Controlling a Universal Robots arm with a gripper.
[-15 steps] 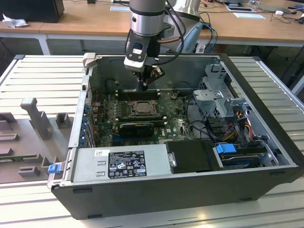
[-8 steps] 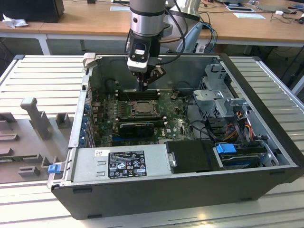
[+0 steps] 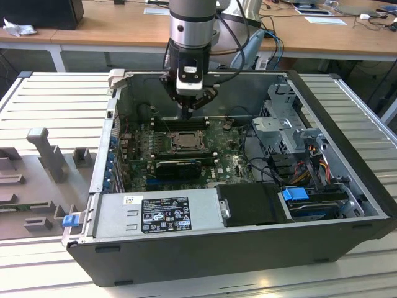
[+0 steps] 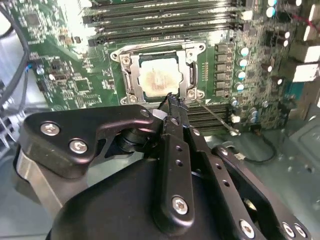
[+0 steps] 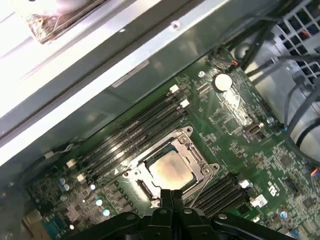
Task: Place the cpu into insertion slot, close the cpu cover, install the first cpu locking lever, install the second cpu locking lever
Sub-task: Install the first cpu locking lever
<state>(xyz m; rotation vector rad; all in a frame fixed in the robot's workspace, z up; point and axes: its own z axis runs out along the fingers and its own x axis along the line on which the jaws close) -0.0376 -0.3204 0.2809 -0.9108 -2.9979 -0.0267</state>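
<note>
The cpu [image 4: 159, 77] [image 5: 170, 170], a pale silvery-beige square, lies flat in the insertion slot [image 4: 120, 55] [image 5: 187, 132] on the green board. The cpu cover [image 4: 131, 80] [image 5: 196, 156], a grey metal frame, lies down around it, with the chip's face showing through the cut-out. My gripper [image 4: 172, 102] [image 5: 172, 195] [image 3: 186, 113] is shut with nothing between its fingers. Its tip hovers at the socket's edge, close to one corner. A thin metal locking lever [image 4: 216, 117] runs out from that corner over the memory slots. In the exterior view the socket [image 3: 184, 141] sits just below the gripper.
The open computer case [image 3: 205, 248] rests on a slatted metal table. Long black memory slots [image 4: 165, 20] [image 5: 130, 130] flank the socket. A black expansion card [image 3: 178, 166] stands in front of it. Drive cages and cable bundles [image 3: 298, 155] fill the exterior view's right.
</note>
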